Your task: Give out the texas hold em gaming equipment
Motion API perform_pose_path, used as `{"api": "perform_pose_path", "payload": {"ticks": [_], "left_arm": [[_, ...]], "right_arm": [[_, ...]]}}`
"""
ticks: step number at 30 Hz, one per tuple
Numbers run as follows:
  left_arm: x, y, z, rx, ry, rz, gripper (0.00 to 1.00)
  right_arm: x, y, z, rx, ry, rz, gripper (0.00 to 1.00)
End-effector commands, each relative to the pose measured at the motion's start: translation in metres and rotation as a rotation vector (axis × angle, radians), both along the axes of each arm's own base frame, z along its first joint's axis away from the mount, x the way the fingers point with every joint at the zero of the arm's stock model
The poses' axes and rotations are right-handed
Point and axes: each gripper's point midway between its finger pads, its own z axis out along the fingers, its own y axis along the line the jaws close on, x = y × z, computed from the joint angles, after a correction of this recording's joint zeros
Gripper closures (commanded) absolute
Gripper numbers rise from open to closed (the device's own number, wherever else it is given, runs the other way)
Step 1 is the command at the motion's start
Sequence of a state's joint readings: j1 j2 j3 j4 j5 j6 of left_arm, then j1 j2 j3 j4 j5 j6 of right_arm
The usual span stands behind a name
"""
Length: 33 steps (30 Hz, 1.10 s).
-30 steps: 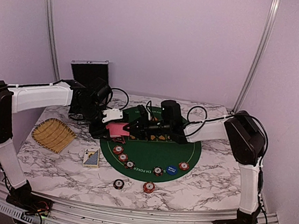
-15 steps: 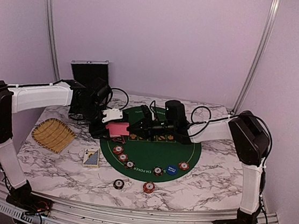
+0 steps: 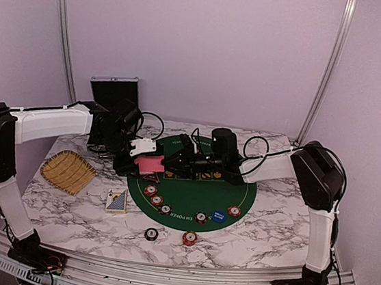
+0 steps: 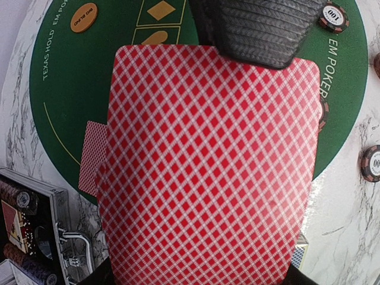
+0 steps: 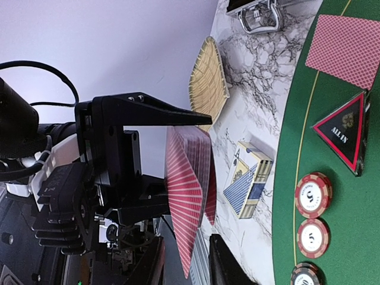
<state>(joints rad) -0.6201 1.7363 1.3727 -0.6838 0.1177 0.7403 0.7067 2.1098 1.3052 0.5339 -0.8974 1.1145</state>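
My left gripper [image 3: 145, 165] is shut on a deck of red-backed playing cards [image 4: 208, 166], held above the left edge of the green mat [image 3: 233, 189]. The right gripper [image 5: 185, 252] is open, with the deck's near edge [image 5: 189, 208] in the gap between its fingers [image 5: 224, 267]. One red-backed card [image 5: 347, 50] lies face down on the mat beside a dark triangular marker [image 5: 344, 133]. Red and dark chips [image 3: 157, 199] sit along the mat's near rim, with two more chips [image 3: 189, 238] on the marble. A blue disc [image 3: 218, 216] and an orange disc [image 4: 83, 18] lie on the mat.
A blue card box [image 3: 116, 201] lies on the marble left of the mat. The yellow straw tray [image 3: 69, 170] stands at the left. The silver case [image 3: 113, 92] is open behind the left arm, its handle [image 5: 261, 15] near the mat's edge.
The right wrist has shifted slightly at the deck and its jaws have spread apart again. The left gripper and deck have stayed put.
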Motion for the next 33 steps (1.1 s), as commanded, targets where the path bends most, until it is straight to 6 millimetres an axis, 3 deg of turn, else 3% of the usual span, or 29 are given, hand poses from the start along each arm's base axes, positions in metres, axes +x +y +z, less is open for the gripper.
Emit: {"api": "perform_pose_path", "payload": {"ticks": [1, 11, 19, 22, 26, 33], "left_arm": [[0.007, -0.003, 0.007, -0.008, -0.02, -0.003, 0.99], [0.007, -0.003, 0.006, -0.007, -0.018, 0.0, 1.0], [0.008, -0.004, 0.008, -0.009, -0.023, 0.0, 1.0], [0.007, -0.003, 0.007, -0.006, -0.022, 0.0, 1.0], [0.007, -0.002, 0.007, -0.003, -0.024, 0.002, 1.0], [0.007, -0.001, 0.006, 0.003, -0.025, 0.002, 1.0]], "right_arm": [[-0.005, 0.007, 0.016, 0.041, -0.032, 0.028, 0.75], [-0.008, 0.009, 0.012, 0.034, -0.027, 0.039, 0.83], [-0.012, 0.015, 0.01, 0.035, -0.026, 0.065, 0.84], [-0.013, 0.015, 0.01, 0.033, -0.024, 0.069, 0.9], [-0.008, 0.006, 0.011, 0.028, -0.023, 0.047, 1.0], [0.002, -0.014, 0.021, 0.023, -0.039, 0.011, 1.0]]}}
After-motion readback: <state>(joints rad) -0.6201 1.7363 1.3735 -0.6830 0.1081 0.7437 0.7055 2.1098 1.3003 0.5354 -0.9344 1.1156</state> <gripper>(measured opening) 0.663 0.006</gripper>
